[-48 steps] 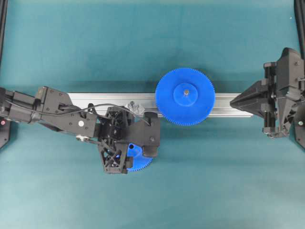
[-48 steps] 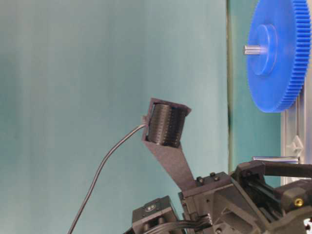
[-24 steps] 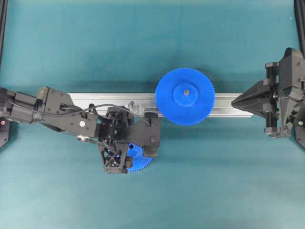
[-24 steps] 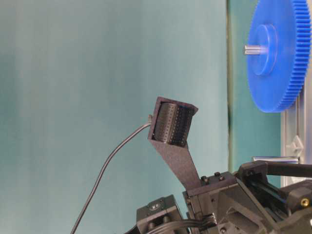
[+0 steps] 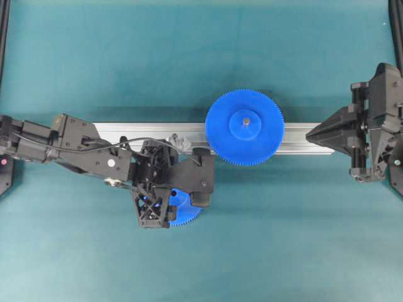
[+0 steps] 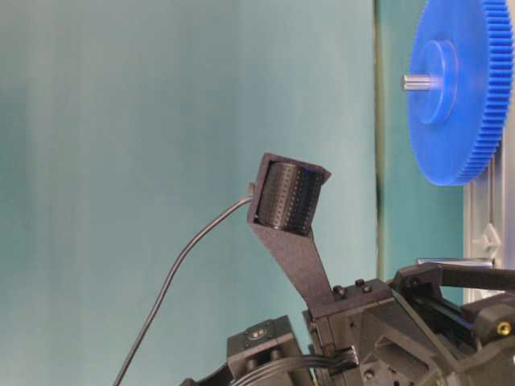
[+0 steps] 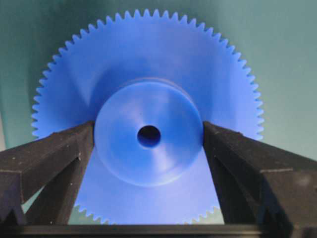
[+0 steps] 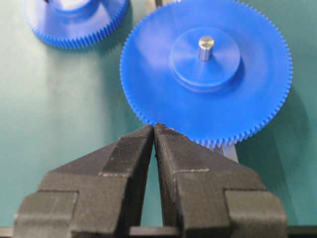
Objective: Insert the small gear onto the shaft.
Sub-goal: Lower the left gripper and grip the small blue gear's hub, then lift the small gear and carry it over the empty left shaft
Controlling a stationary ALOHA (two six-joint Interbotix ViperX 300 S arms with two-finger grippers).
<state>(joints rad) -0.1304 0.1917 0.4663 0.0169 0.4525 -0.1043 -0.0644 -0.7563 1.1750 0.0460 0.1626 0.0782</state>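
Overhead view showed the left pincer (image 5: 169, 211) low over the teal surface (image 5: 189, 63), just on the near side of the long aluminium rail (image 5: 119, 131). Only a blue toothed arc of the small gear (image 5: 186, 217) peeked out from under the pincer's black frame. The shaft, a small silvery bracket on the rail, sat just beyond the left pincer, close to the wrist and apart from the gear. The wider blue gear (image 5: 244, 128) stood on the rail between the two pincers, nearer the left one. The right pincer (image 5: 308, 134) pointed at the rail's end, its tips drawn to one point with nothing between them.

Table-level view held the wider gear (image 6: 460, 88) at an angle at the top right, its pin jutting sideways, and black arm parts below; neither pincer's tips could be made out there.

Left wrist view had the small gear (image 7: 148, 89) filling the frame, dark centre hole facing the camera. The left pincer (image 7: 148, 144) had both fingers (image 7: 54, 163) pressed against opposite sides of the raised hub, clamped on it.

Right wrist view showed the right pincer (image 8: 154, 128) with its fingers (image 8: 124, 158) closed tight together, gripping nothing. The wider gear (image 8: 205, 69) lay just beyond its tips, the small gear (image 8: 74, 20) farther off to one side.
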